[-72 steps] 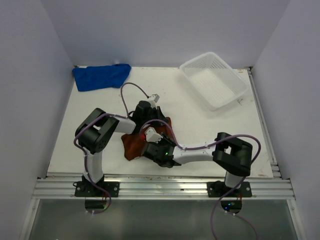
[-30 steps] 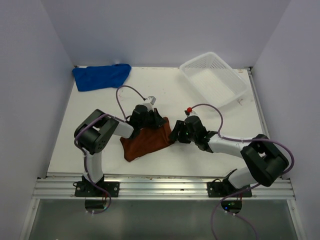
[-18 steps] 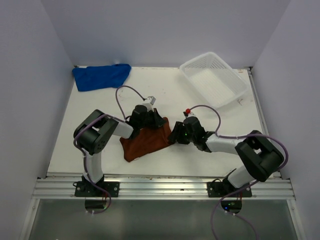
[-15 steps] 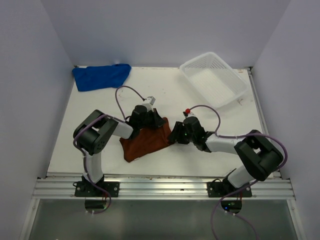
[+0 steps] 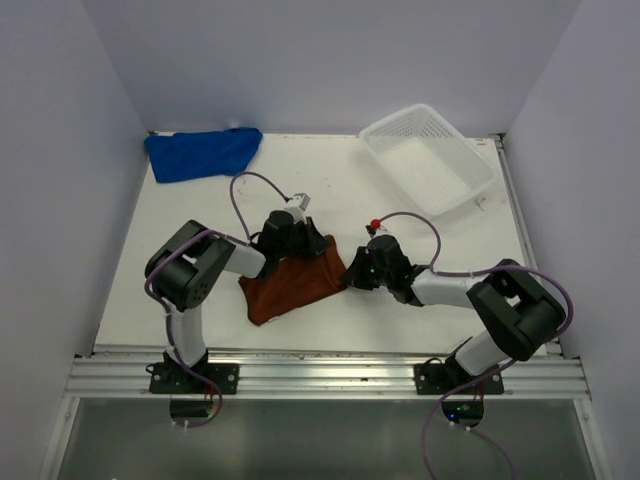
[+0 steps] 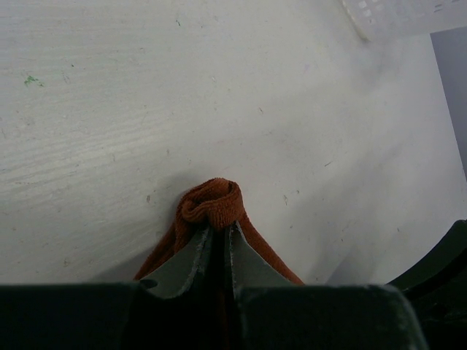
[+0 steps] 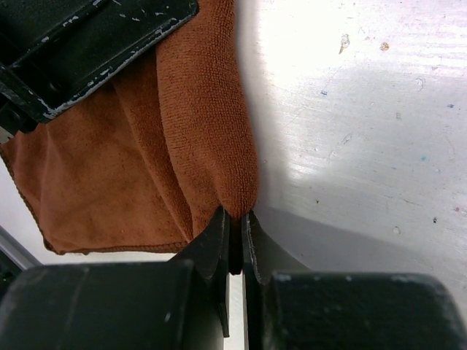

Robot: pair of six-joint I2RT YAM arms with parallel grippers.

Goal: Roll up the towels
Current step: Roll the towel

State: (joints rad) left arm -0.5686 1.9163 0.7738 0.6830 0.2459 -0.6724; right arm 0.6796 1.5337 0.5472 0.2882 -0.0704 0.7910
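Observation:
The rust-brown towel (image 5: 292,285) lies partly folded in the middle of the table. My left gripper (image 5: 322,243) is shut on its far corner, where a bunched knot of cloth (image 6: 212,207) sticks out past the fingertips. My right gripper (image 5: 347,278) is shut on the towel's right edge (image 7: 219,138), with the fold pinched between its fingers (image 7: 217,237). The left gripper's black body (image 7: 87,44) shows at the top of the right wrist view. The blue towel (image 5: 203,152) lies crumpled at the far left corner, away from both grippers.
A white mesh basket (image 5: 428,160) stands at the back right of the table (image 5: 420,240); its corner (image 6: 394,13) shows in the left wrist view. An aluminium rail (image 5: 320,375) runs along the near edge by the arm bases.
My right gripper has closed on the brown towel's right edge after lowering slightly to it. The left gripper has kept its hold and barely moved.

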